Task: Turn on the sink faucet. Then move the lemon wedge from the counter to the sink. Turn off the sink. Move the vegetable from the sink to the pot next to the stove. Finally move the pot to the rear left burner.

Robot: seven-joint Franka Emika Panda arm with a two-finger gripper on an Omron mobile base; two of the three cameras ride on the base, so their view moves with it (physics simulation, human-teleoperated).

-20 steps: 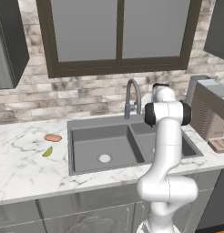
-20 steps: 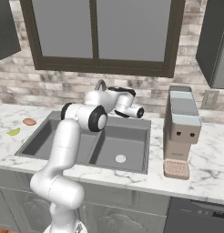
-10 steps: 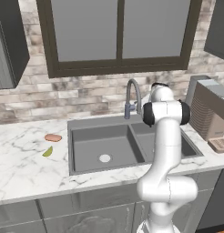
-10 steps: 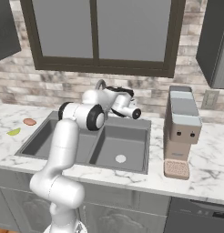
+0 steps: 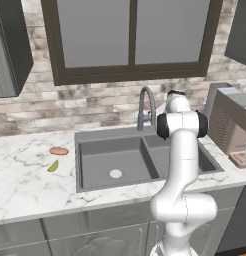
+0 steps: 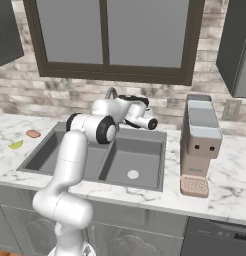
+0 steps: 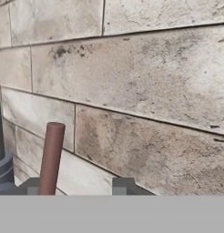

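A simulated kitchen with a white marble counter with grey veins (image 5: pixel 25 185), a pale stone-brick back wall (image 7: pixel 132 91) and a dark-framed window (image 5: pixel 132 40) above. Set into the counter is a dark grey rectangular double-basin sink (image 5: pixel 95 135); a round white drain shows in the left bowl from the left base view and in the right bowl from the right base view. Behind the sink stands the tall grey metal gooseneck faucet with a darker spray head (image 5: pixel 145 107). The white robot arm with dark joints (image 5: pixel 180 165) rises in front of the sink and reaches over it toward the back wall, its hand close beside the faucet. In the hand view the two-finger gripper (image 7: pixel 77 187) faces the stone bricks at close range; its two small dark fingertips stand apart, and a reddish-brown rod (image 7: pixel 51 157) rises just above the left tip, though whether the tip touches it cannot be told. A curved grey-blue part shows at the left edge of that view. The tiny yellow-green lemon wedge (image 5: pixel 53 166) lies on the counter left of the sink, and a flat orange-brown oval (image 5: pixel 58 151) lies just behind it, apart from it. To the right of the sink stands a grey and brown boxy appliance (image 6: pixel 199 140) with a grated tray at its foot.
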